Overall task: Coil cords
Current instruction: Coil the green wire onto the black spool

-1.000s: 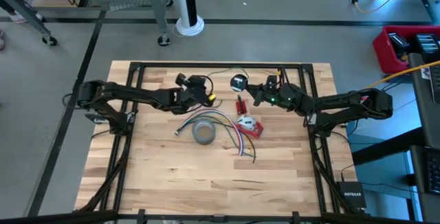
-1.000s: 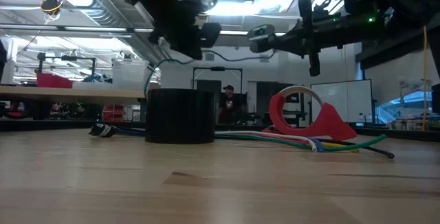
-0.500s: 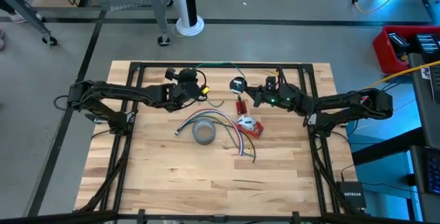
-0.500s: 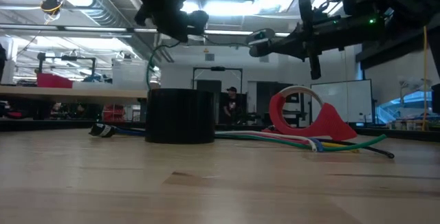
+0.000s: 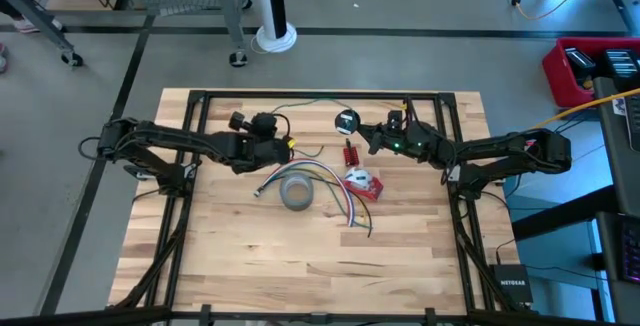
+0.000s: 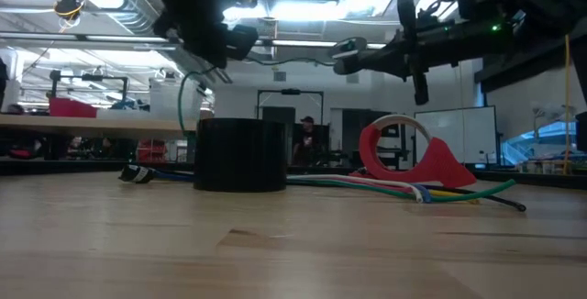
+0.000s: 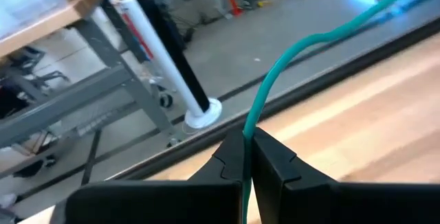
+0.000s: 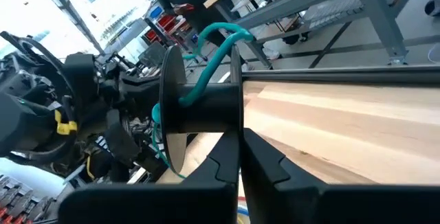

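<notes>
The left gripper [image 7: 244, 157] hangs above the back half of the counter [image 5: 250, 266], left of centre, its jaws pressed together on the green cord [image 7: 275, 73]. In the left wrist view the cord runs straight up out of the narrow slit between the two dark fingers [image 7: 275, 165], then bends away over the counter's far edge. In the high view the cord [image 5: 310, 100] shows as a thin line arching along the back rail from the left gripper [image 5: 285, 144] toward the right one.

The right gripper [image 8: 238, 157] is also raised over the back of the counter, right of centre, jaws closed on the rim of a dark spool [image 8: 199, 107]. In the right wrist view the cord [image 8: 210, 66] curls over the spool's core and hangs down beside its disc. From above, the spool [image 5: 346, 121] sits just ahead of the right gripper [image 5: 372, 133].

Lying on the counter between the arms, apart from both grippers: a grey tape roll [image 5: 297, 192], a loose fan of coloured wires [image 5: 335, 191], and a red tape dispenser [image 5: 364, 183]. In the low view both grippers hang well above these things, with the cord [image 6: 183, 97] dropping from the left gripper [image 6: 229, 47]
</notes>
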